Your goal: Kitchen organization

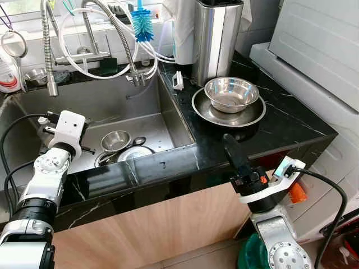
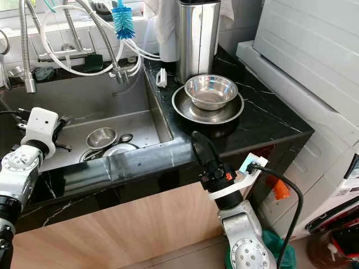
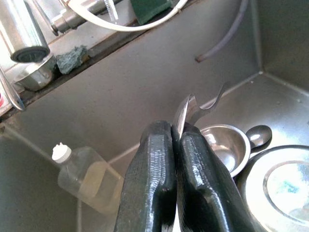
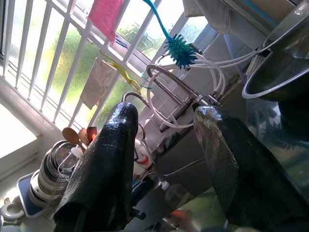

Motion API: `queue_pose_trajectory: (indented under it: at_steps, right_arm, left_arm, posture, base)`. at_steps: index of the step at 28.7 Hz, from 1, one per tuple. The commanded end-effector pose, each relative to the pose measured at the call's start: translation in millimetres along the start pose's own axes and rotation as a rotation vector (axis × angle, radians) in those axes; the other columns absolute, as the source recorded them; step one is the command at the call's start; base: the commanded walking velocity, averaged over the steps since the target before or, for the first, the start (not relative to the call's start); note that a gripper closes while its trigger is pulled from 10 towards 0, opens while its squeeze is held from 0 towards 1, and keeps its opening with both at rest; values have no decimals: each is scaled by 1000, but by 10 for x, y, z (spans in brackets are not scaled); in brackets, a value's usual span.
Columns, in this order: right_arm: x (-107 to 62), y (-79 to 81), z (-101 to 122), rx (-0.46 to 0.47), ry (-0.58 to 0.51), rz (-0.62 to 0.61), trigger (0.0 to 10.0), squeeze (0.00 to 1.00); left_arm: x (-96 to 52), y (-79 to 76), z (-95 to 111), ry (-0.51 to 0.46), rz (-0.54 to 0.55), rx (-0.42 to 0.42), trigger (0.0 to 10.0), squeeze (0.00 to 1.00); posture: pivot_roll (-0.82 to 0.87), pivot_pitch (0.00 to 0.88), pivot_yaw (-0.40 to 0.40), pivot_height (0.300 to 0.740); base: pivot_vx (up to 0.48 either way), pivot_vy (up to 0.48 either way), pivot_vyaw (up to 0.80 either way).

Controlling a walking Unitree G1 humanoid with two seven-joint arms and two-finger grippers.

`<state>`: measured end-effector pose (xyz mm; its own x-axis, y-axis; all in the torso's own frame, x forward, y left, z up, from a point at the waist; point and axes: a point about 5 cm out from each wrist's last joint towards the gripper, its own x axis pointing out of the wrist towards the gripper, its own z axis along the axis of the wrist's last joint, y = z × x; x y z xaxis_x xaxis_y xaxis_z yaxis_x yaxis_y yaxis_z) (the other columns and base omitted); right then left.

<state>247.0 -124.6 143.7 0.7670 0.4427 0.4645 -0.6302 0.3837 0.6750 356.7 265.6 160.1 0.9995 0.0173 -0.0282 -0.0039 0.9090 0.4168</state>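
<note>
My left gripper [image 3: 175,126] hangs inside the steel sink [image 1: 140,106], shut on a thin curved metal utensil [image 3: 189,107]. Just beyond its fingers lie a small steel bowl [image 3: 226,145], a spoon [image 3: 259,135] and a round steel plate [image 3: 282,186] on the sink floor. A bigger steel bowl [image 1: 231,92] sits in a steel plate [image 1: 203,110] on the black marble counter [image 1: 280,120]. My right gripper [image 1: 233,147] is open at the counter's front edge, below that plate, with nothing between its fingers [image 4: 113,159].
A clear plastic bottle [image 3: 89,176] lies in the sink's far corner. Spring faucets [image 1: 47,45] and white hoses [image 1: 112,64] hang over the sink, with a blue bottle brush [image 1: 142,22] behind. A tall steel canister [image 1: 216,39] stands behind the bowl. A white appliance [image 1: 320,50] borders the counter's right.
</note>
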Motion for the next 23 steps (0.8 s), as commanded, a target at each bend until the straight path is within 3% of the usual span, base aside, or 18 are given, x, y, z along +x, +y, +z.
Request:
queue_pose_trajectory:
  at_steps: [1, 2, 3, 4, 23]
  right_arm:
    - [20, 46, 3, -18, 8, 21, 10000, 0]
    - [21, 45, 2, -19, 9, 21, 10000, 0]
    - [23, 45, 0, -20, 10, 22, 10000, 0]
    - [24, 44, -1, -22, 12, 21, 10000, 0]
    - [28, 34, -19, -32, 19, 14, 10000, 0]
  left_arm:
    - [-4, -16, -56, 22, -11, 13, 10000, 106]
    - [-4, -18, -61, 25, -11, 4, 10000, 106]
    - [-4, -18, -65, 25, -11, -1, 10000, 384]
    - [-2, -18, -65, 19, -12, -20, 10000, 1000]
    - [3, -69, -59, 5, -20, -38, 10000, 1000]
  posture:
    - [44, 39, 41, 740]
    - [44, 39, 41, 740]
    - [45, 40, 42, 740]
    - [45, 40, 42, 740]
    - [45, 39, 43, 740]
  base:
    - [0, 0, 0]
    - [0, 0, 0]
    - [0, 0, 0]
    - [0, 0, 0]
    - [0, 0, 0]
